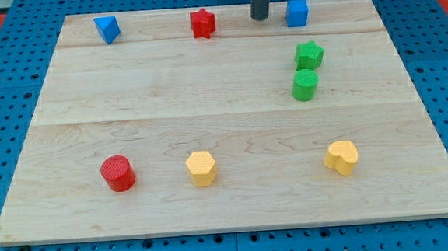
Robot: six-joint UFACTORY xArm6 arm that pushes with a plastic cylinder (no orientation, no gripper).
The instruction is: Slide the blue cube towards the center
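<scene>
The blue cube (296, 13) sits near the view's top edge of the wooden board (167, 90), right of the middle. My tip (259, 17) is a dark rod coming down from the view's top. Its end rests just left of the blue cube, with a small gap between them. A second blue block (107, 28), wedge-like in shape, sits at the top left.
A red star (202, 23) lies left of my tip. A green star (309, 55) and a green cylinder (305, 84) sit below the blue cube. A red cylinder (118, 172), a yellow hexagon (201, 167) and a yellow heart-like block (341, 156) line the bottom.
</scene>
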